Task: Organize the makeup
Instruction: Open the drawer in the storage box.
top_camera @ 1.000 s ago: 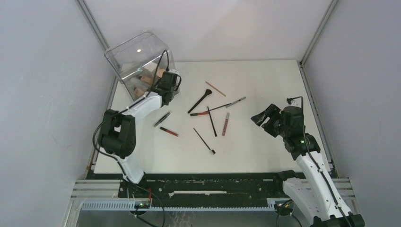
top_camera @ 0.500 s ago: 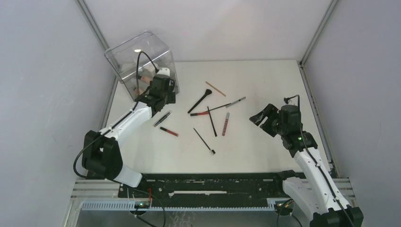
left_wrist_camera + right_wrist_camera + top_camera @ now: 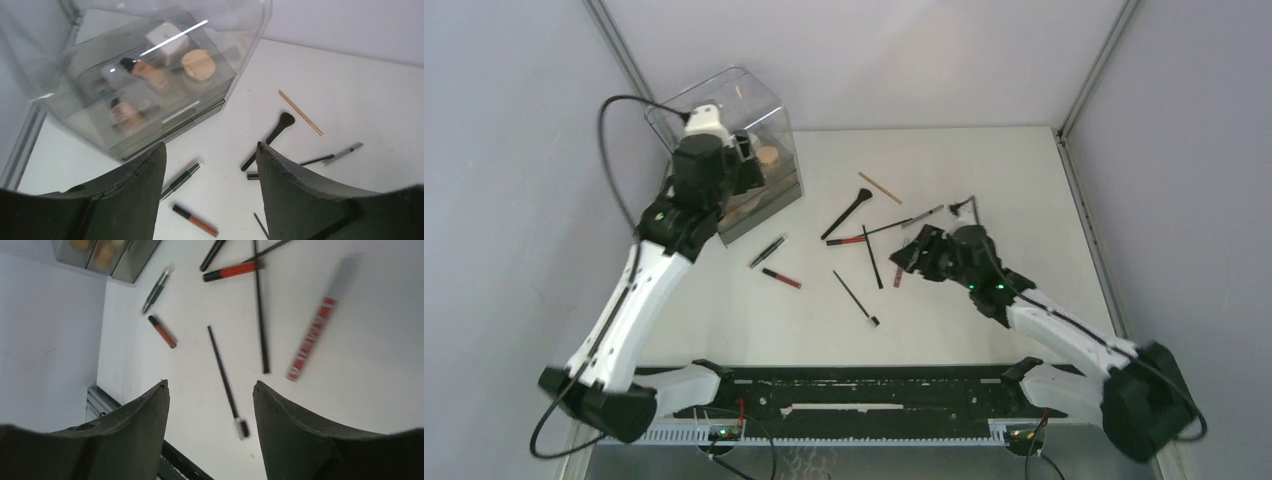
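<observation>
Brushes (image 3: 847, 214) and lip tubes (image 3: 781, 278) lie scattered on the counter (image 3: 984, 170); left hand (image 3: 210, 146) and right hand (image 3: 210, 383) both gape wide, holding nothing.

White tabletop (image 3: 984, 330) | black brushes (image 3: 848, 214) | red lip tubes (image 3: 231, 270), black caps | tan round compact (image 3: 198, 65) | beige bottles (image 3: 150, 75), black tops | clear box (image 3: 724, 95) | light-brown stick (image 3: 880, 187)

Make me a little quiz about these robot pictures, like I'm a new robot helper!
1. True or false: the right claw is holding a brush.
2. Where is the round compact? A: on the table. B: inside the clear box. C: in a claw.
3. Fill in the missing word: the left claw is ____ and empty.

Key: 1 false; 2 B; 3 open.
</observation>
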### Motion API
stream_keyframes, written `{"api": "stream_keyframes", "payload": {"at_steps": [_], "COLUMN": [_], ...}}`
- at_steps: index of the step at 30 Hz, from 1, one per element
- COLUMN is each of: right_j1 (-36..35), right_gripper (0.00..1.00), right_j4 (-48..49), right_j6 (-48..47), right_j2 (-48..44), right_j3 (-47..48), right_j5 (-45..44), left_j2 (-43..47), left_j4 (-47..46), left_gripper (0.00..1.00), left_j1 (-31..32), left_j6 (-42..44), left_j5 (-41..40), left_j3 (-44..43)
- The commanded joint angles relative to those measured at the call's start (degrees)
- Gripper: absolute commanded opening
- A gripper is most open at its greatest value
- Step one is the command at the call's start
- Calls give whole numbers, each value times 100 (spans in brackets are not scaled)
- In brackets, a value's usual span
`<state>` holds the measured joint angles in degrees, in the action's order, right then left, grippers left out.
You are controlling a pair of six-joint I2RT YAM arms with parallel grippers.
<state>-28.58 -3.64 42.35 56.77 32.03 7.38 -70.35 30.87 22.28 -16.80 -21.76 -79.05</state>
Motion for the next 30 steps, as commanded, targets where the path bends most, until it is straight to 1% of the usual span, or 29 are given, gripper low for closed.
{"api": "stream_keyframes", "payload": {"at_steps": [1, 3, 7, 9, 11, 12, 15, 19, 23, 26, 30], "right_j1": [-594, -732, -904, -958, -1043, -1104, -1319, -1580, -1581, -1589, -1598], "right_gripper": [68, 66, 61, 57, 53, 53, 51, 51, 51, 51, 51], "right_j4": [2323, 2583, 2742, 3021, 3456, 3516, 3276, 2808, 2037, 1818, 1332], "right_j6": [449, 696, 1368, 1747, 2086, 2145, 2042, 1864, 1751, 1822, 1845], "right_j2": [1521, 2366, 4051, 4805, 5401, 5642, 6238, 6916, 7784, 8187, 8790], "right_j3": [498, 1025, 2288, 2944, 3314, 3525, 4275, 5263, 6810, 7406, 8425], "right_j5": [9, 345, 1095, 1506, 1496, 1392, 1047, 666, 648, 529, 642], "left_j2": [987, 1499, 2398, 2798, 3211, 3378, 3759, 3941, 4029, 4107, 4309], "left_j4": [814, 840, 1047, 1066, 1023, 985, 881, 927, 1076, 1126, 1159], "left_gripper": [71, 72, 76, 77, 77, 77, 78, 79, 80, 80, 80], "left_j1": [-327, -346, -348, -353, -349, -348, -347, -348, -347, -349, -349], "left_j6": [-539, -573, -799, -1090, -1380, -1485, -1646, -1593, -1534, -1365, -1018], "left_j5": [72, -4, -274, -42, 156, 214, 306, 597, 518, 620, 565], "left_j3": [42, 365, 994, 1350, 1748, 1904, 2253, 2358, 2352, 2290, 2271]}}
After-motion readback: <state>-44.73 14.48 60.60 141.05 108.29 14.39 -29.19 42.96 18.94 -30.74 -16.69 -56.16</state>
